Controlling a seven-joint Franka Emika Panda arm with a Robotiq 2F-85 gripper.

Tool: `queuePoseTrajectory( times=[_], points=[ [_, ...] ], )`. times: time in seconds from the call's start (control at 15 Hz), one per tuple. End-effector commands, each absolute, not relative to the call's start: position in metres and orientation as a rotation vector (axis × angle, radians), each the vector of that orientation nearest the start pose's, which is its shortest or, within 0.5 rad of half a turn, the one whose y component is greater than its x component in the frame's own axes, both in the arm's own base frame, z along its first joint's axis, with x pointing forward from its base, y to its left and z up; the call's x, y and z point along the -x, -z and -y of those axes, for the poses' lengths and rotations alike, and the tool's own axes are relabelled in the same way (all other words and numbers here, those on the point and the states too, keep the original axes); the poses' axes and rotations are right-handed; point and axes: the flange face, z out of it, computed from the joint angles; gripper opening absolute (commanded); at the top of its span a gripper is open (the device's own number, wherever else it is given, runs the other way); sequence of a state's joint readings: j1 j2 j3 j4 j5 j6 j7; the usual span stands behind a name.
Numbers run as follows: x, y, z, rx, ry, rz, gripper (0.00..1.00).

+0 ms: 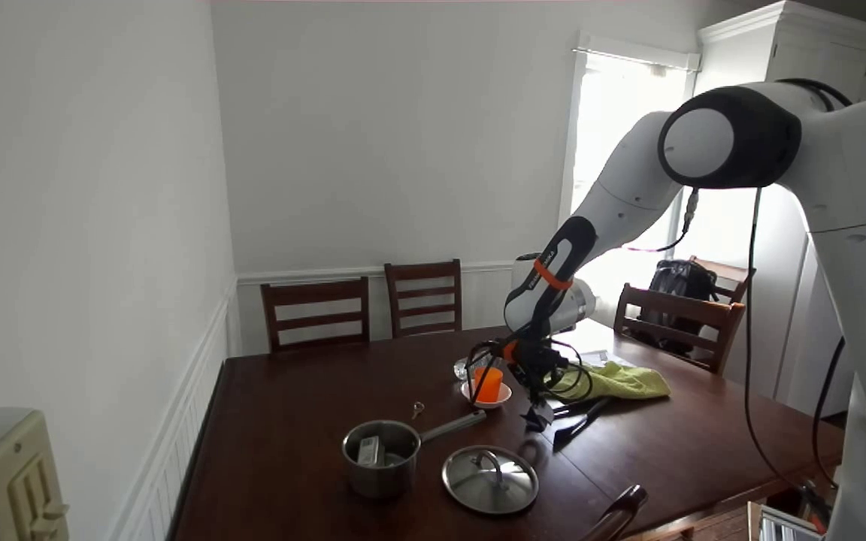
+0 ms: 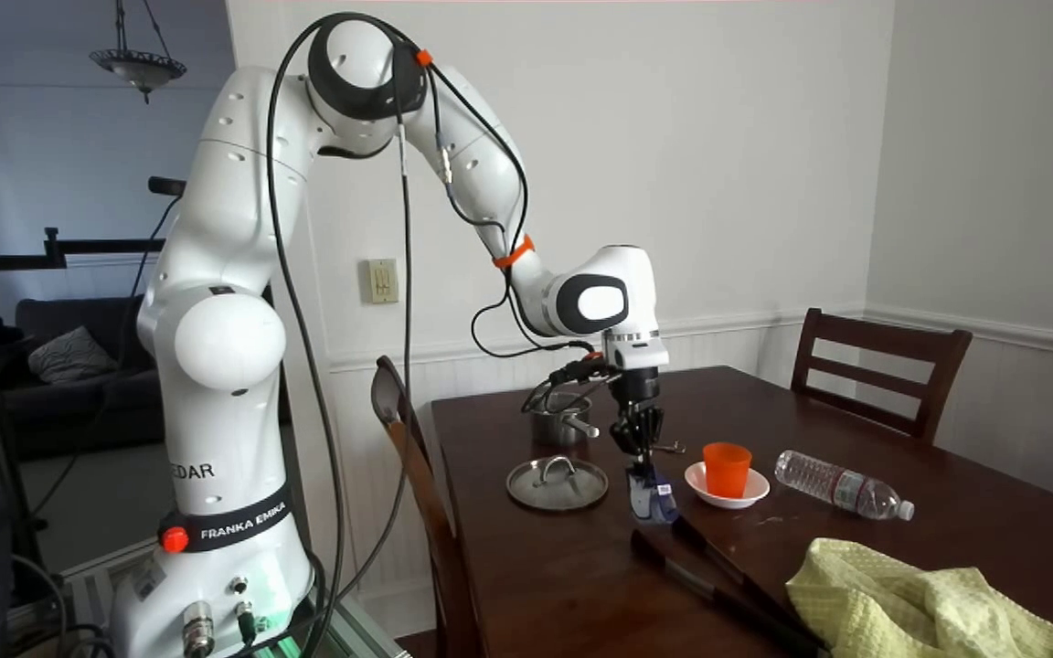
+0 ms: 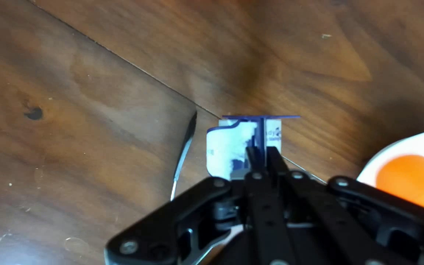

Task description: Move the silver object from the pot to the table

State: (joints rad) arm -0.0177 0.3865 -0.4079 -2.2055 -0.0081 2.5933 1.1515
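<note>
Small round silver pot (image 1: 382,482) sits upright, open-topped, on the dark brown glossy wooden surface (image 1: 290,406), straight handle (image 1: 453,426) sticking out. Silver block (image 1: 370,452) inside the pot, boxy, off to one side; exact contact unclear.

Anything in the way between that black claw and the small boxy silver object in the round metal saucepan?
From above, nothing visible; sideways, the round metal saucepan walls in the small boxy silver object. But the black gripper is shut on a blue-and-white packet.
</note>
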Motion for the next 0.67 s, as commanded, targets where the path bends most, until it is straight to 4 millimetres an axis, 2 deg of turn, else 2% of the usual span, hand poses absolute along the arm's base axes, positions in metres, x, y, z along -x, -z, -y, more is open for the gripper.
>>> queuePoseTrajectory(
  times=[0.0,0.2,0.4,0.6],
  points=[
    [-0.517,-0.224,0.241,2.367,0.243,-2.461,0.02],
    [-0.521,-0.222,0.247,2.394,0.33,-2.568,0.02],
    [-0.522,-0.214,0.242,2.391,0.213,-2.562,0.02],
    [-0.527,-0.21,0.24,2.406,0.211,-2.573,0.02]
  ],
)
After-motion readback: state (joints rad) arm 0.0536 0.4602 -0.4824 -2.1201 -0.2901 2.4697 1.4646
